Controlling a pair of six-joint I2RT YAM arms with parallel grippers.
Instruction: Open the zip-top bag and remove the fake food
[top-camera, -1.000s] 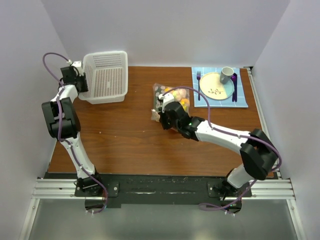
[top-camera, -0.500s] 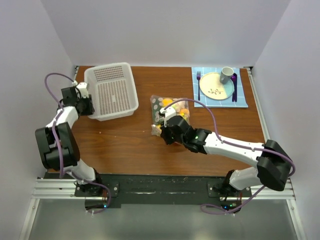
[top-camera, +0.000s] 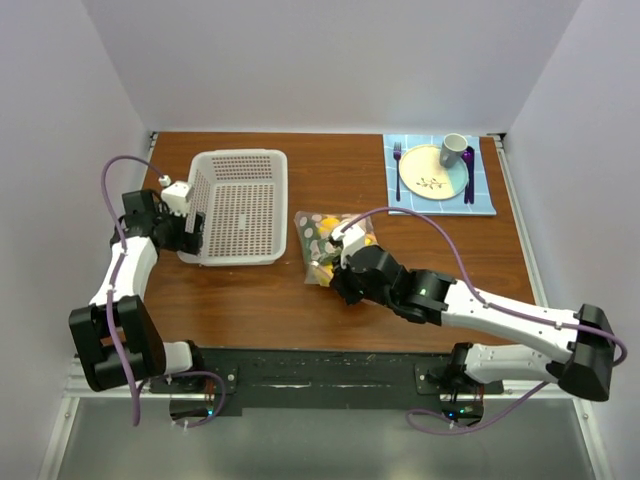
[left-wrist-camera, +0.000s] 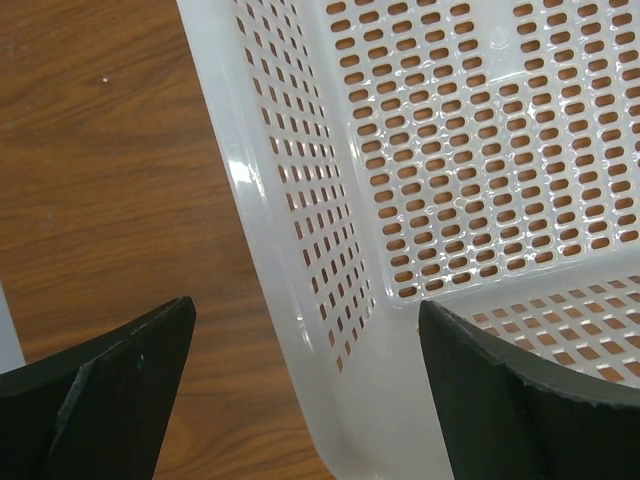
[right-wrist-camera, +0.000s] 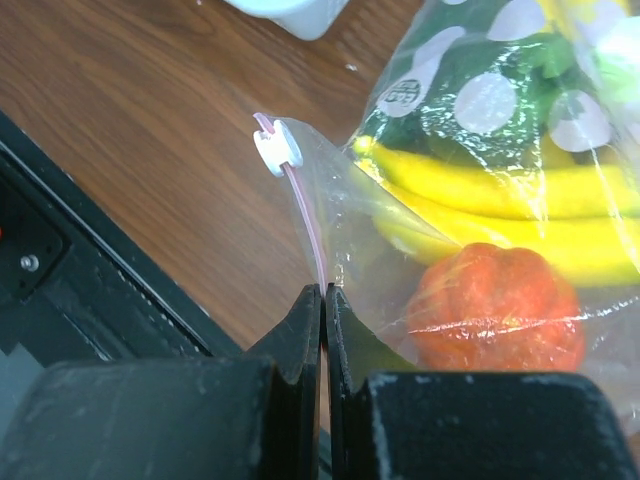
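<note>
The zip-top bag (top-camera: 322, 240) lies mid-table, clear and crinkly, with a pinkish zip strip (right-wrist-camera: 305, 215) and a white slider (right-wrist-camera: 275, 148). Inside it shows the fake food: yellow bananas (right-wrist-camera: 480, 190), an orange-red fruit (right-wrist-camera: 490, 315) and a dark green piece (right-wrist-camera: 470, 90). My right gripper (right-wrist-camera: 324, 290) is shut on the bag's zip edge at its near corner (top-camera: 336, 276). My left gripper (left-wrist-camera: 305, 305) stands open astride the near left corner of the white perforated basket (left-wrist-camera: 300, 280), one finger outside the wall and one inside.
The white basket (top-camera: 240, 205) sits left of the bag, a short gap between them. A blue mat (top-camera: 490, 200) at the back right carries a yellow plate (top-camera: 420, 172), a fork, a purple utensil and a grey cup (top-camera: 453, 150). A black rail runs along the near edge.
The left gripper pulled the basket from the back left corner nearer and rightward, then opened and let go. The right gripper, still shut, dragged the bag toward the near edge.
</note>
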